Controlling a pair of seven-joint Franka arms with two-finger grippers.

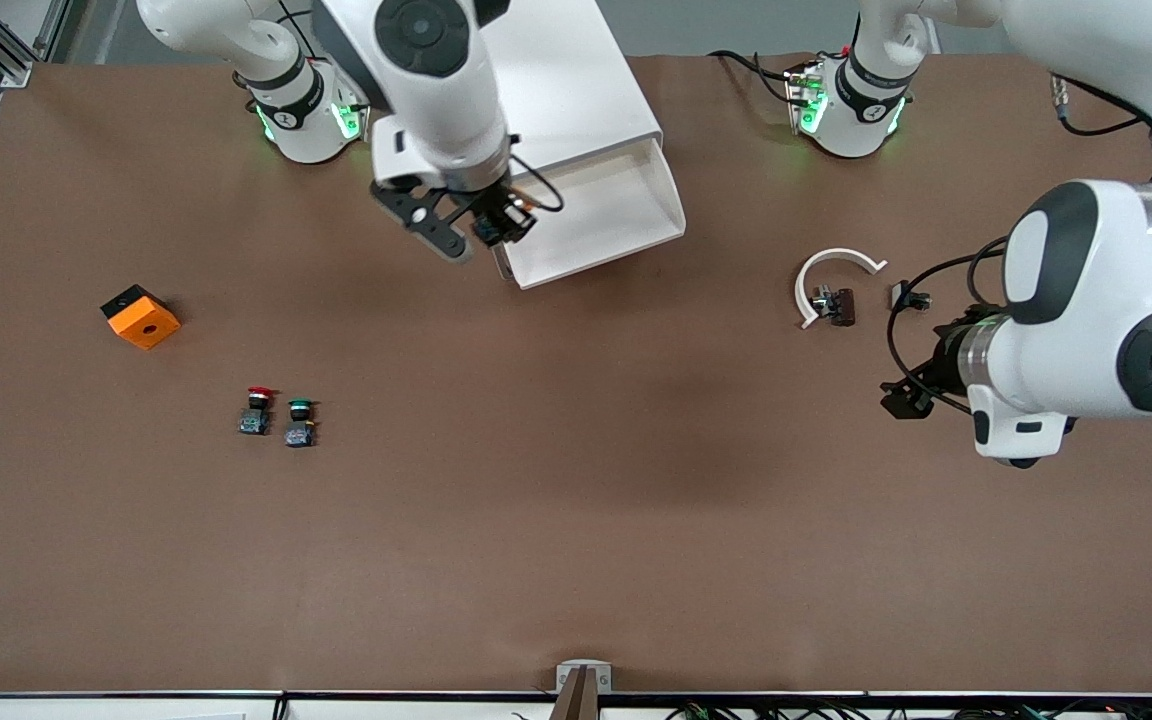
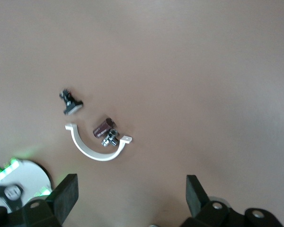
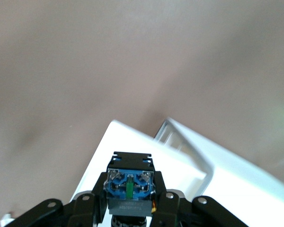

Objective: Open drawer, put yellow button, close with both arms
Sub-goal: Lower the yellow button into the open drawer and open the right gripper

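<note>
The white cabinet [image 1: 576, 90] lies near the right arm's base with its drawer [image 1: 626, 215] pulled open and white inside. My right gripper [image 1: 494, 226] hangs over the drawer's corner toward the right arm's end and is shut on a small push-button [image 1: 510, 217]. The right wrist view shows the button's bluish base and black body [image 3: 130, 182] between the fingers, over the drawer's rim [image 3: 189, 151]; its cap is hidden. My left gripper [image 1: 908, 398] is open and empty over bare table; its fingers [image 2: 66, 194] stand wide apart.
A red-capped button [image 1: 256, 410] and a green-capped button [image 1: 300, 422] stand side by side, with an orange block [image 1: 141, 317] farther back. A white curved clip [image 1: 831, 280] with small dark parts [image 1: 836, 305] lies near the left gripper; it also shows in the left wrist view [image 2: 97, 149].
</note>
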